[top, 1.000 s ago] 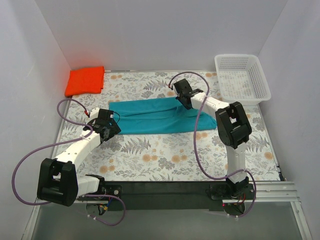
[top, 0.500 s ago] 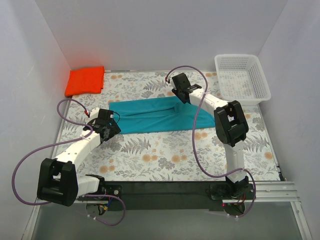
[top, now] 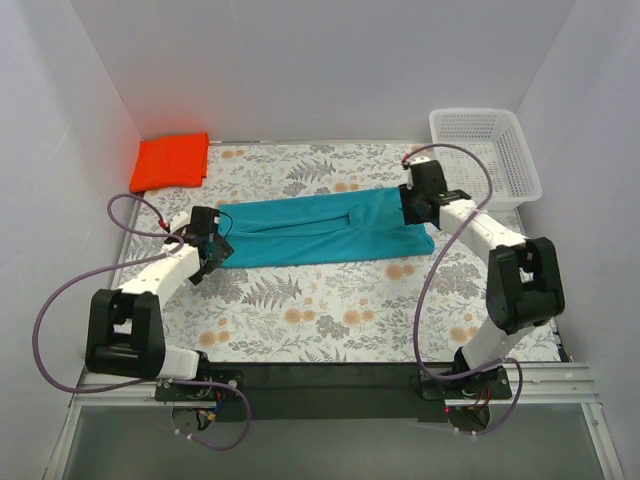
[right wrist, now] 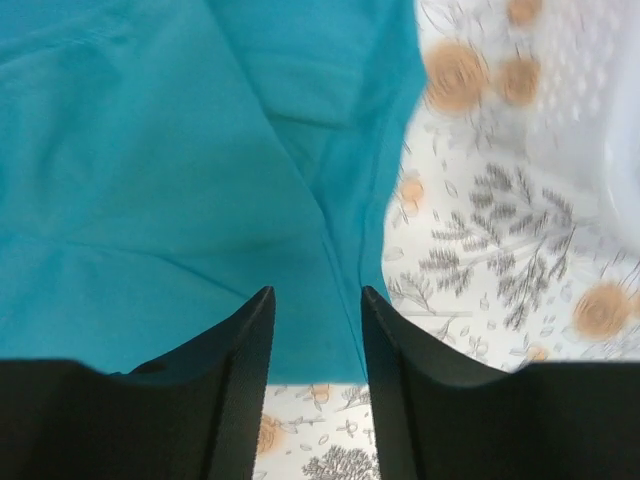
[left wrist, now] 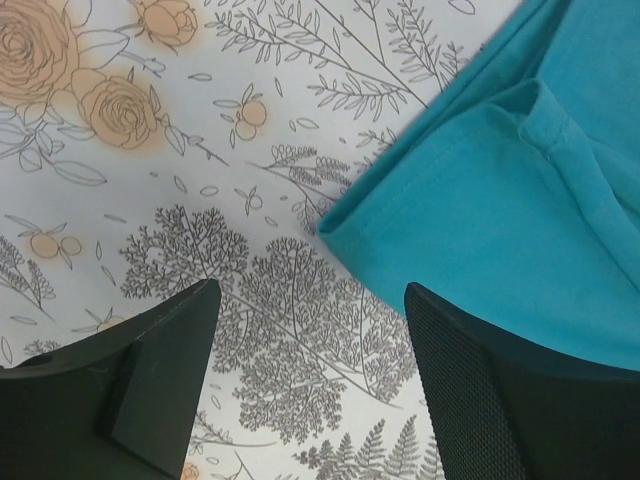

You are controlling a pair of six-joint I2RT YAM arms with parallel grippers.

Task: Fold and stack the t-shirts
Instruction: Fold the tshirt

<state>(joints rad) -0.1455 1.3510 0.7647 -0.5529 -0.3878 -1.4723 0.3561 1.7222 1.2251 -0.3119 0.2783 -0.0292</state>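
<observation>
One orange t-shirt (top: 170, 161) sits folded at the worktop's (top: 330, 310) far-left corner. The teal t-shirt (top: 310, 232) lies mid-worktop as a long strip. My left hand (top: 210, 240) and right hand (top: 420, 200) hover released over its ends; cross-folding and stacking remain.

Hand (right wrist: 316, 300) spread above teal t-shirt (right wrist: 150, 150) edge

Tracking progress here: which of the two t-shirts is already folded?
The orange t-shirt, a compact folded rectangle in the far-left corner. The teal t-shirt is only partly folded and lies in a long band.
</observation>
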